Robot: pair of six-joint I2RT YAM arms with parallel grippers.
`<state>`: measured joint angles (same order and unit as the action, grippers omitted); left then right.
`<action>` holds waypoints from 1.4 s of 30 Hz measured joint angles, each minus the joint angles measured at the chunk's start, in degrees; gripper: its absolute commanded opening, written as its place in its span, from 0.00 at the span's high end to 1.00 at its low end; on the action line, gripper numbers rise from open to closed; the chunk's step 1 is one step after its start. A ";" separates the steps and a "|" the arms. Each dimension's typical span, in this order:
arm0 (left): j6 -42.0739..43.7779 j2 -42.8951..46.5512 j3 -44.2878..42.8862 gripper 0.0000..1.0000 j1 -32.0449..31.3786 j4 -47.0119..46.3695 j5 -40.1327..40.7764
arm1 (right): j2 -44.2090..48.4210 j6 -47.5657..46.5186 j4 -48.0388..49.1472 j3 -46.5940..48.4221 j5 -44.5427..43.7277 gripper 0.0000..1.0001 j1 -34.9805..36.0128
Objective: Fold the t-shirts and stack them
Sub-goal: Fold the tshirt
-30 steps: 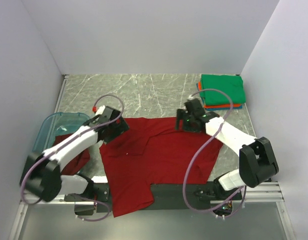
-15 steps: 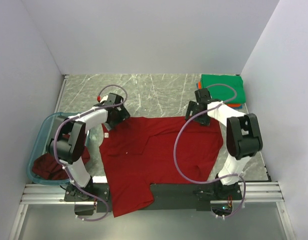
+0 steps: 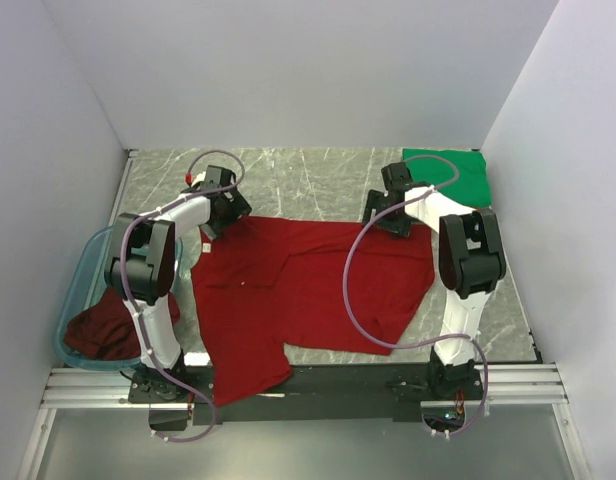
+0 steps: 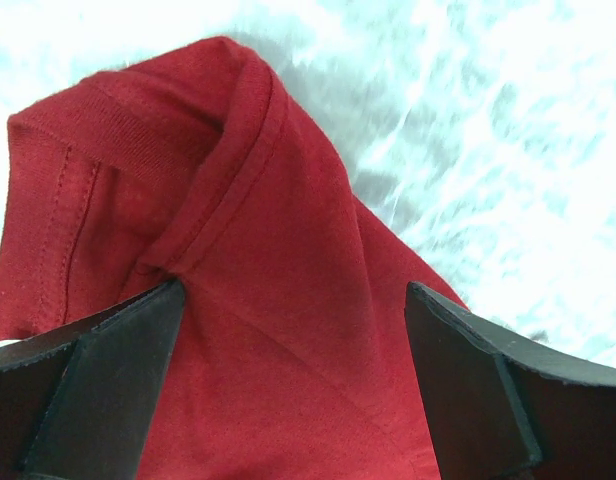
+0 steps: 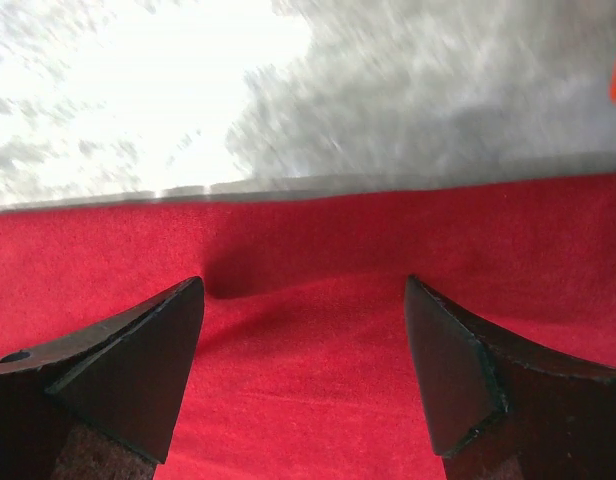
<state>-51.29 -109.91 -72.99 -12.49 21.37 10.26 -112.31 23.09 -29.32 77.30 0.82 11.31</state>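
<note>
Tub [image 3: 72, 292] at L holds maroon shirt [image 3: 93, 335], waiting its turn. L gripper [image 4: 298, 340] has jaws wide, straddling the bunched far-L sleeve of red shirt [image 3: 318, 285], which lies spread on table [image 3: 298, 180] for folding. R gripper [image 5: 303, 340] is also wide, over the shirt's far edge; prob. both set to pinch. Green folded stack [image 3: 458, 172] sits far R.

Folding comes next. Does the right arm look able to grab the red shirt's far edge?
Probably yes: the right gripper hangs over the far edge of the red shirt, jaws open, nothing between.
</note>
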 measured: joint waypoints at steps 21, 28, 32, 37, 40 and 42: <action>2.47 6.64 0.31 0.01 1.38 2.97 -1.33 | 10.88 -3.17 -4.44 0.83 -5.38 0.12 4.61; -0.48 26.29 18.21 0.00 -7.45 1.11 -0.20 | 26.25 -0.20 -1.16 -14.56 -4.68 0.11 22.77; -3.32 32.15 28.48 0.01 -13.84 0.22 -0.31 | 26.80 2.82 -0.37 -23.02 -2.93 0.11 32.63; -5.75 38.75 38.71 0.00 -16.81 -0.52 -1.40 | 27.15 6.12 0.22 -29.75 -1.57 0.11 36.72; -7.13 41.05 41.09 0.00 -17.03 -0.85 -1.29 | 28.09 8.07 1.27 -32.59 -1.18 0.11 37.59; -7.93 42.38 42.18 0.01 -17.03 -1.31 -1.14 | 30.03 9.57 2.05 -34.51 -1.14 0.11 37.81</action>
<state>-59.22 -67.53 -30.81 -29.52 20.05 9.13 -82.28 32.67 -27.27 42.78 -0.32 49.12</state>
